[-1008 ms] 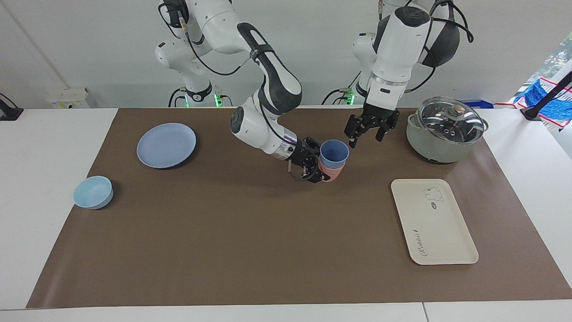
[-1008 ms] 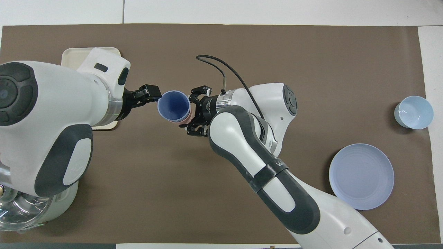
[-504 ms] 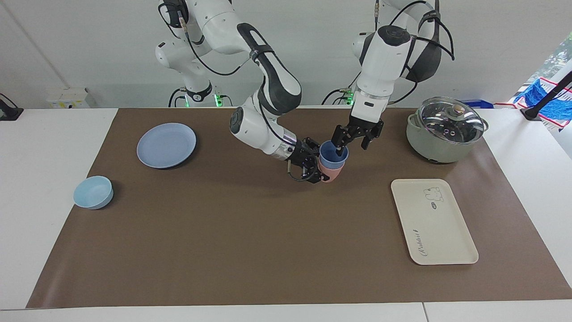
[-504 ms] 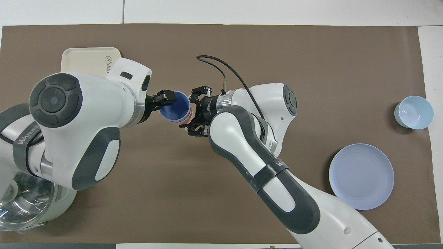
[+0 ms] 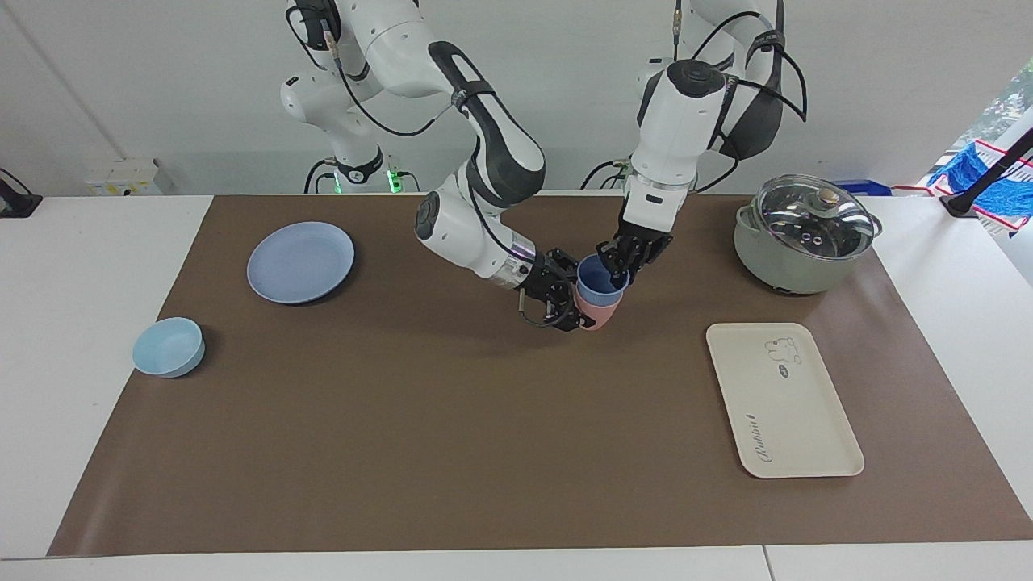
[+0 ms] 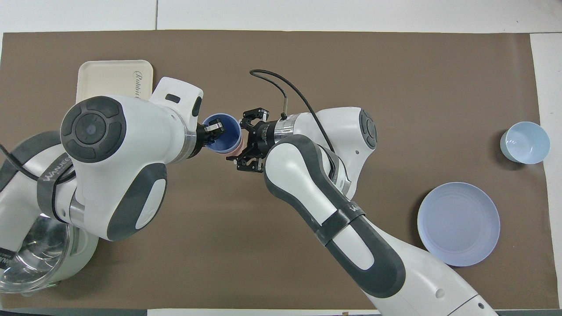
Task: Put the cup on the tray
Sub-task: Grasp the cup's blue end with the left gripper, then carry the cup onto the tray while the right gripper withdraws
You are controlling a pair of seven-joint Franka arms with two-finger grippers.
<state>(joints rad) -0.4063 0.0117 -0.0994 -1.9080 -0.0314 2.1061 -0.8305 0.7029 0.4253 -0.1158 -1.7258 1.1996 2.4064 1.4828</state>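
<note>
Two cups nested mid-mat: blue cup [image 5: 602,280] sits in pink cup [image 5: 595,310], which right gripper [image 5: 565,300] clamps. Left gripper [image 5: 620,266] pinches blue rim from above. Tray [image 5: 783,401] lies toward left arm's end.

Bright, even indoor light falls from above. Soft, short shadows sit under the plate [image 5: 300,262], the bowl [image 5: 168,346] and the arms on the brown mat [image 5: 452,436]. The pot's glass lid [image 5: 813,215] shows glare. Both views are sharp, with little edge distortion.
</note>
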